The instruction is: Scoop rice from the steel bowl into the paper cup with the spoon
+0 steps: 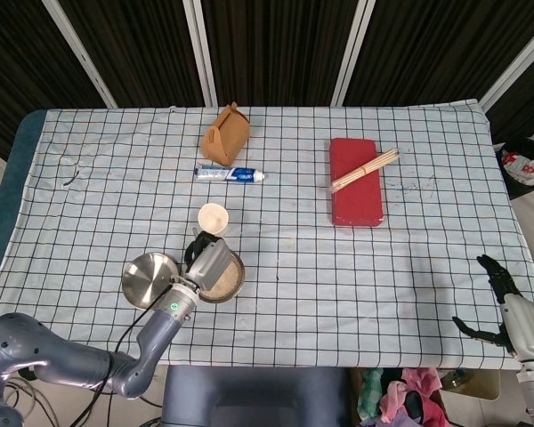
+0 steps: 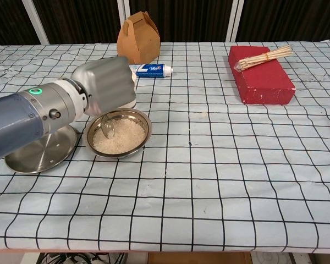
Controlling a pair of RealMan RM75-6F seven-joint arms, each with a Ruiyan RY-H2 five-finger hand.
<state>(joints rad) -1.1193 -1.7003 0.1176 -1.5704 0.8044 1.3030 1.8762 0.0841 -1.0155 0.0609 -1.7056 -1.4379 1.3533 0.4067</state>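
Note:
The steel bowl (image 2: 143,122) (image 1: 235,281) of white rice sits at the front left of the checked cloth. My left hand (image 2: 106,85) (image 1: 210,262) hovers over the bowl's far left side and grips the metal spoon (image 2: 108,126), whose head dips into the rice. The white paper cup (image 1: 213,219) stands upright just behind the bowl; in the chest view the hand hides most of the cup (image 2: 132,101). My right hand (image 1: 507,307) hovers over the table's front right corner, fingers apart, holding nothing.
A steel lid (image 2: 39,151) (image 1: 148,279) lies left of the bowl. Behind the cup are a toothpaste tube (image 1: 230,173) and a brown paper box (image 1: 225,134). A red brick (image 1: 354,181) with wooden sticks (image 1: 365,169) on it lies at the back right.

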